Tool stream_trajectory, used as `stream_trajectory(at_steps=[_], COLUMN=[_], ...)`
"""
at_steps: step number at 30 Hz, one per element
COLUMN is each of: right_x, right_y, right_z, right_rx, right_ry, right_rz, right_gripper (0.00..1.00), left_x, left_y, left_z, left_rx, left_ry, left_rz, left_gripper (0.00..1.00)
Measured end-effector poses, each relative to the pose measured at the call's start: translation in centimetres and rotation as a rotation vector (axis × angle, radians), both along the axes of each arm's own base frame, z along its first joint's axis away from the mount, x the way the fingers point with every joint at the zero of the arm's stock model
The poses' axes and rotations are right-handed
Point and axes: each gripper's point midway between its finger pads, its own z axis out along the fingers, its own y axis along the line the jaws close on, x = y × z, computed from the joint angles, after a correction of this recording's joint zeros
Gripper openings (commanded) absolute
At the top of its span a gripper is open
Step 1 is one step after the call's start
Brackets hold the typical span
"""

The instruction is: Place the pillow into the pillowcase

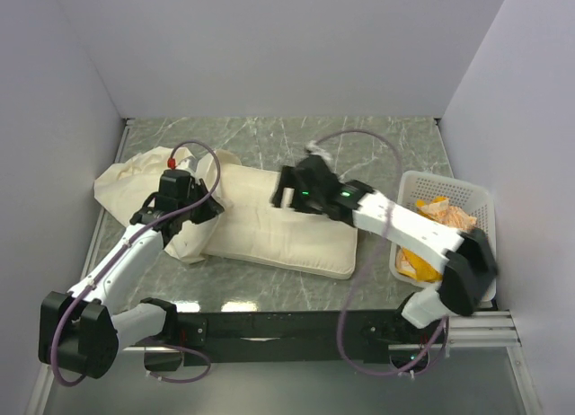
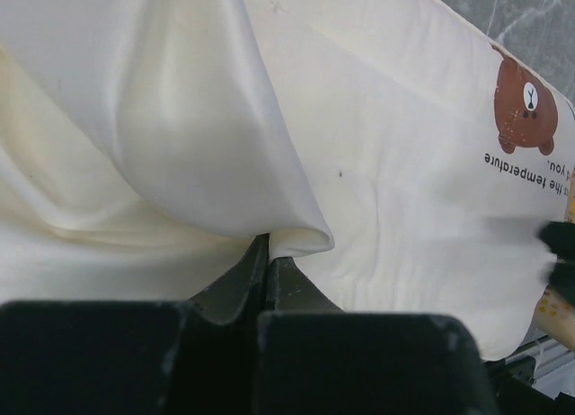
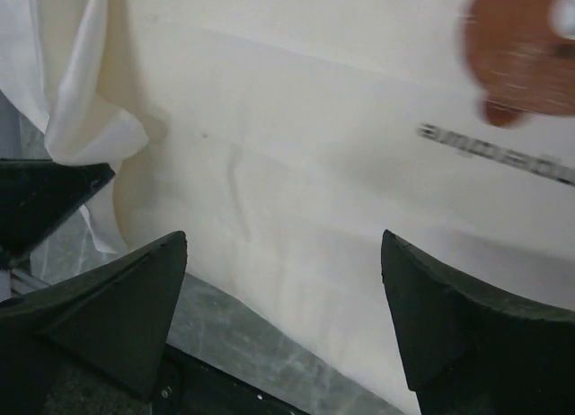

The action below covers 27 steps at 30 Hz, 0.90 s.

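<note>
Where the pillowcase (image 1: 135,177) lies bunched on the left part of the green marbled table (image 1: 260,136), its limp cream cloth laps over the left end of the pillow (image 1: 287,240), which rests flat near the middle of the table with its long side running left to right. The left gripper (image 2: 268,258) is clamped shut on a fold of the pillowcase: in the left wrist view its two dark fingertips (image 2: 243,280) meet with the thin cloth pinched between them, and the fold curls over just above them against the pillow's face. Beyond that fold the pillow shows plainly, with its brown bear print (image 2: 526,105) and a line of black text (image 2: 526,168) beneath it toward the right edge of that view. The right gripper (image 3: 283,253) hangs over the pillow with its jaws spread wide and nothing between them; from the right wrist camera the pillow's cream face fills the gap between the two dark fingers (image 3: 135,298), the bear print is a blurred brown patch at the upper right, and a lobe of the pillowcase hangs at the upper left. From above, that gripper sits over the far edge of the pillow, apart from the left gripper. Most of the pillow lies outside the pillowcase. A white basket (image 1: 446,181) holding orange and yellow things (image 1: 429,210) stands at the right side of the table.
</note>
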Motion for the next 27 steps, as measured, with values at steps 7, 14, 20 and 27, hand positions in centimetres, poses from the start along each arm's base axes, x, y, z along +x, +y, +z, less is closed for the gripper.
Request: stream_trajectory(at_steps=[7,14,20,27], right_x=[-2.3,-5.5,-6.6,-5.2], right_y=[-16.2,-20.5,-20.0,-15.9], right_z=[-0.3,-4.8,-8.9,-8.3], right_rx=[-0.008,-0.104,-0.087,0.084], right_ry=[-0.068,0.02,0.101,0.068], right_rz=[-0.313,-0.394,-0.372,-0.268], right_gripper=[1.0,1.0,0.98,0.0], left_x=[0.1,0.4,0.4,0.5], left_y=[-0.2,-0.5,-0.5,-1.5], left_z=[0.7,1.7,1.8,2.8], left_rx=[-0.005,-0.005,-0.004,-0.014], left_ry=[-0.024,-0.049,-0.054,-0.075], left_rz=[-0.005,-0.015,-0.016,-0.045], left_gripper=[0.01,0.01,0.01,0.01])
